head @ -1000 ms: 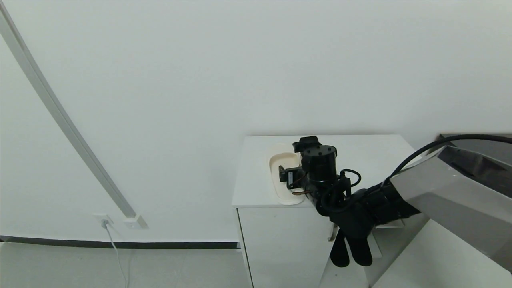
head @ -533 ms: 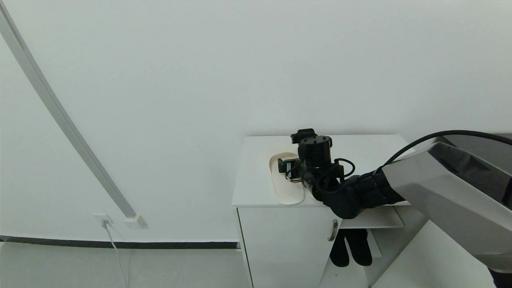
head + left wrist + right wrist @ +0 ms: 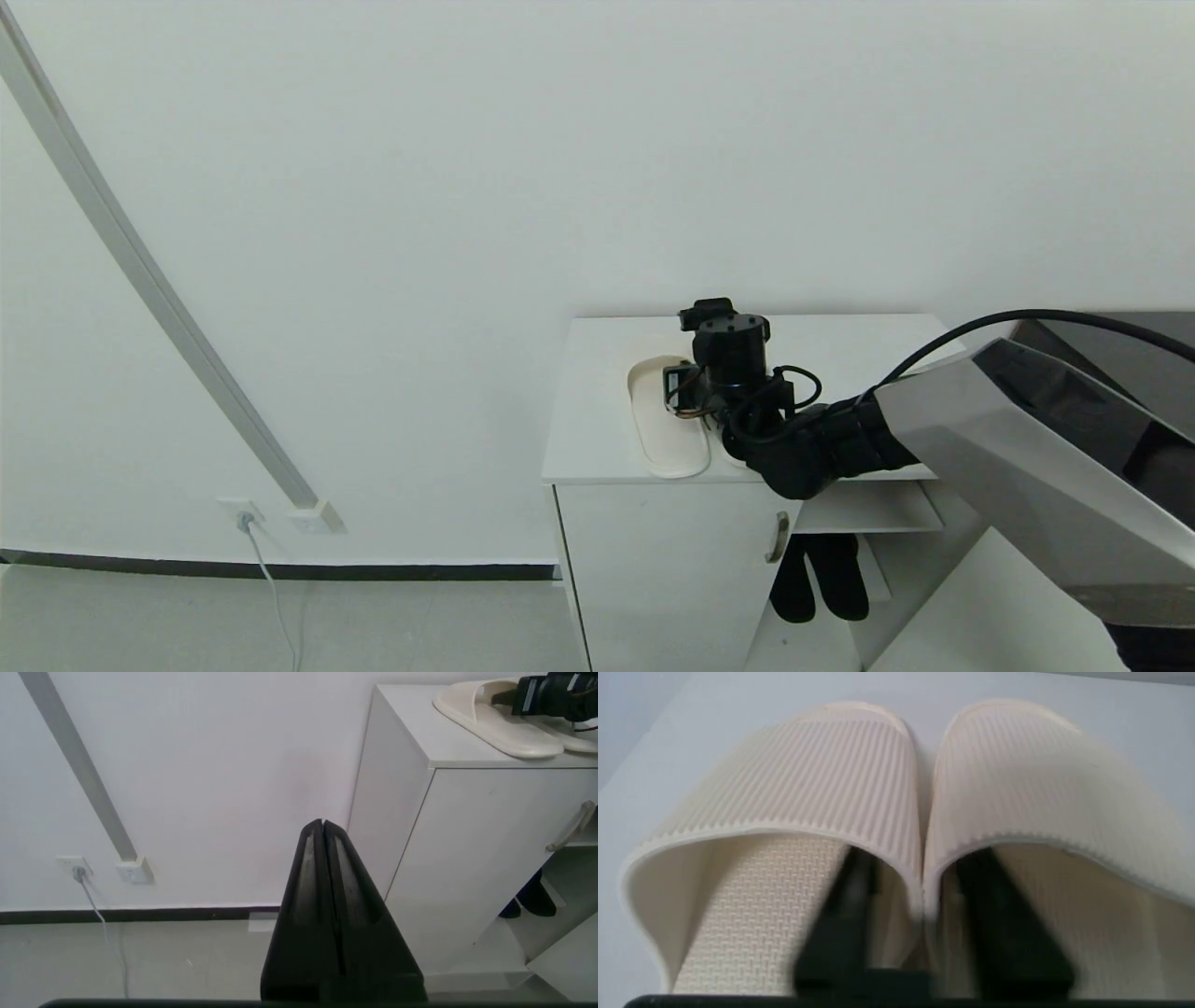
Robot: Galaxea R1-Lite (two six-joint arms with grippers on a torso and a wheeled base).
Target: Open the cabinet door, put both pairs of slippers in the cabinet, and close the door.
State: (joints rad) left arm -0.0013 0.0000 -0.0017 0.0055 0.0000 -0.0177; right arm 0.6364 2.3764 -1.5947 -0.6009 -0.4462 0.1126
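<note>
A pair of cream slippers (image 3: 661,425) lies side by side on top of the white cabinet (image 3: 593,439). My right gripper (image 3: 695,401) is down on them and closing. In the right wrist view one dark finger sits inside each slipper, with the left slipper (image 3: 813,784) and right slipper (image 3: 1046,775) touching between the gripper (image 3: 920,863) fingers. A pair of black slippers (image 3: 822,579) stands on the cabinet's lower shelf behind the open right door (image 3: 980,607). My left gripper (image 3: 322,887) hangs shut and empty, low and to the left of the cabinet (image 3: 467,840).
The left cabinet door (image 3: 653,569) is closed, with a handle (image 3: 778,537) at its edge. An inner shelf (image 3: 868,509) shows above the black slippers. A wall socket with a cable (image 3: 245,518) and a slanted wall conduit (image 3: 159,299) are to the left.
My right arm has risen from in front of the open compartment and moved back over the cabinet top onto the cream slippers, uncovering the black slippers on the shelf.
</note>
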